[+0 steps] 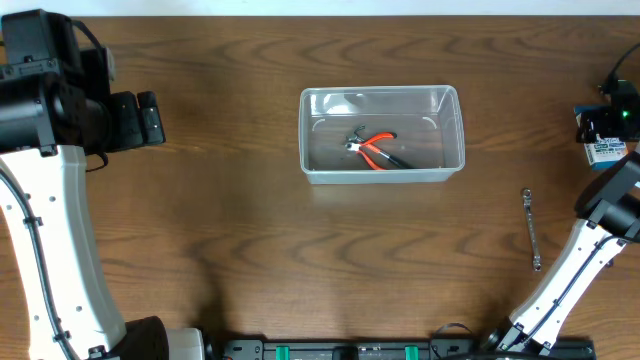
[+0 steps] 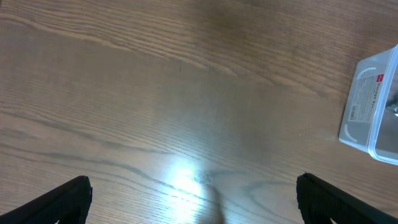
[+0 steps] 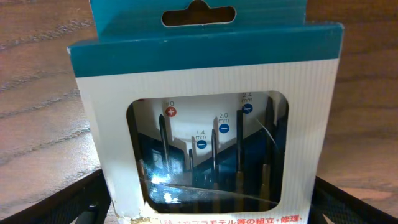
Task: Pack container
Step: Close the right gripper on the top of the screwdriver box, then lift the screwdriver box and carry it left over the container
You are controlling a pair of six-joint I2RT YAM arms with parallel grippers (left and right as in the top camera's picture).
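Note:
The clear plastic container (image 1: 452, 125) stands at the middle back of the table, and its corner with a label shows in the left wrist view (image 2: 372, 102). Red-handled pliers (image 1: 377, 148) lie inside it. At the far right my right gripper (image 1: 606, 122) hangs over a blue-and-white box of small screwdrivers (image 1: 603, 151). That box (image 3: 205, 93) fills the right wrist view. It sits between the black fingers (image 3: 84, 202), which flank it closely on both sides. My left gripper (image 2: 196, 202) stands open over bare wood at the far left, with nothing between its fingers.
A slim metal wrench (image 1: 532, 228) lies on the table at the right, in front of the box. The right arm's white link (image 1: 570, 275) slants up from the front edge. The left arm's white link (image 1: 60, 250) runs along the left side.

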